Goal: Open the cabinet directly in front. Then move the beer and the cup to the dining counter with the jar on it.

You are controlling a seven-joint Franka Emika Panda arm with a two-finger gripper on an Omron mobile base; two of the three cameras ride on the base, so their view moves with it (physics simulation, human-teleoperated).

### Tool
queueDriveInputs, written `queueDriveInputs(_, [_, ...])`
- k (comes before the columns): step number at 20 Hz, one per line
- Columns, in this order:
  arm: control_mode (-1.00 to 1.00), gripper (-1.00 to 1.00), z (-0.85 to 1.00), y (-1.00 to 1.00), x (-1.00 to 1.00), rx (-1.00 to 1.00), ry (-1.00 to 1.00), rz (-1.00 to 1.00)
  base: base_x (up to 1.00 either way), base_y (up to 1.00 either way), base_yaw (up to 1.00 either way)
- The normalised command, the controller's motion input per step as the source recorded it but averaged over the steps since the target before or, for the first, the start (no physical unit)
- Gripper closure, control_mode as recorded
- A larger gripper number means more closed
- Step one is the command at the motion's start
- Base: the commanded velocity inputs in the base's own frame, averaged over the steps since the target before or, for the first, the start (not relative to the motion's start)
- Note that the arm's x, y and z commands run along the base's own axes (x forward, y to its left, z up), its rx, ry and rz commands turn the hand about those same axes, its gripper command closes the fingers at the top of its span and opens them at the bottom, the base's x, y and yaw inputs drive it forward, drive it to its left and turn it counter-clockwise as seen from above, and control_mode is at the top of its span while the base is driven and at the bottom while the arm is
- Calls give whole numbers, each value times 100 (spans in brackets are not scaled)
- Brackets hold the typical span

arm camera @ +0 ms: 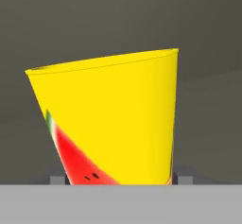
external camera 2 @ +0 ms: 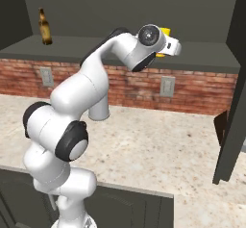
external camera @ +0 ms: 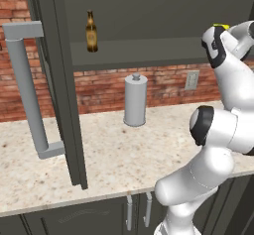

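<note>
Right, I see the cup (arm camera: 111, 119) close up in the hand view, between my tool's (arm camera: 115, 179) fingertips on the cabinet (external camera: 149, 40) shelf; I cannot tell whether they grip it. The beer (external camera: 91, 31) stands further left.

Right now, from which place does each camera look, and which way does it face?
Left base view: behind the arm's left, facing the open cabinet with the beer; the arm rises at lower right.
Right base view: behind the arm's right, facing the same shelf; the arm rises at lower left.
Hand view: on the hand, close up on the cup; finger tips flank it.
Both base views share beer and cup.
</note>
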Motion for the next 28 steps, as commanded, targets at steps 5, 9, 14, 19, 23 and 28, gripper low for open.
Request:
queueDriveInputs(5, [-100,100,-3,0,-56,0,0,3,0,0,0])
queueDriveInputs(9, [-100,100,-23,21,-100,0,0,15,0,0,0])
queueDriveInputs(14, [-100,100,-48,66,-100,-6,0,28,0,0,0])
queueDriveInputs(19, [-100,100,-43,99,-100,-4,0,41,0,0,0])
queueDriveInputs(23, [-100,100,-42,84,-96,0,0,38,0,0,0])
queueDriveInputs(28, [-100,100,-19,76,-32,10,3,24,0,0,0])
